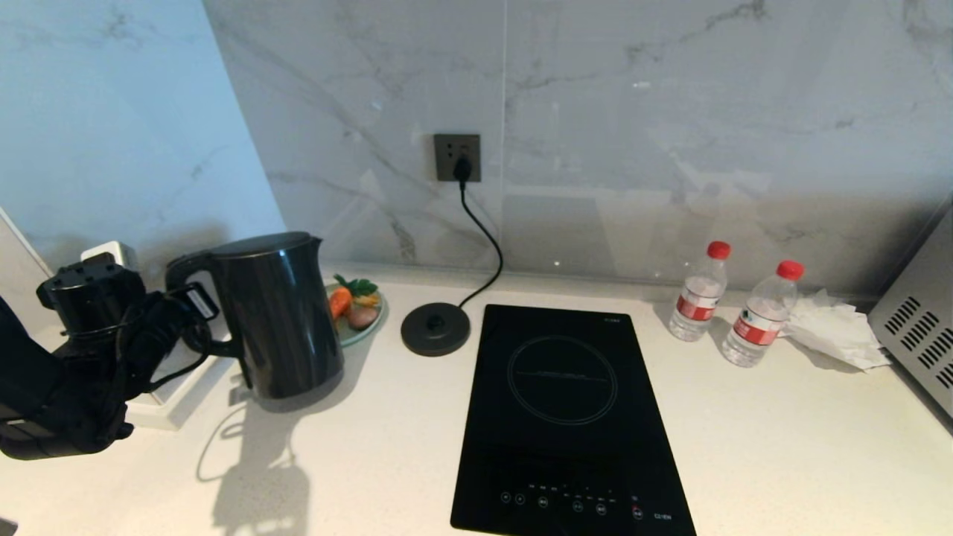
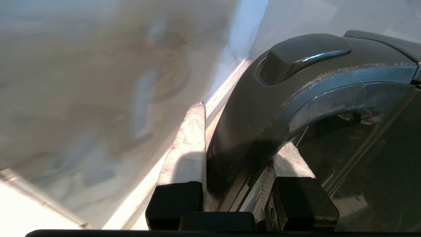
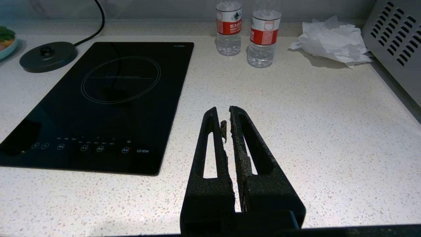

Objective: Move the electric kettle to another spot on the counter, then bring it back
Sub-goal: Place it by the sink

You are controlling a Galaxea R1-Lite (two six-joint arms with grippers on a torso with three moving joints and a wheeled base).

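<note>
table (image 1: 782, 439): off-white, speckled | electric kettle (image 1: 279, 316): we see a tall glossy black jug, flat lid, at table's left beside a plate | left pincer (image 2: 230, 154): we clamp its loop handle | right pincer (image 3: 228, 125): fingers together, holding nothing

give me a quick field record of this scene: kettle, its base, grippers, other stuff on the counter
electric kettle: off its base, at the counter's left, tilted
kettle base: empty, corded to the wall socket
left gripper: shut on the kettle's handle
right gripper: shut, holding nothing, over bare counter
induction hob: nothing on it
behind kettle: plate of vegetables
right side: two water bottles, crumpled tissue
</note>
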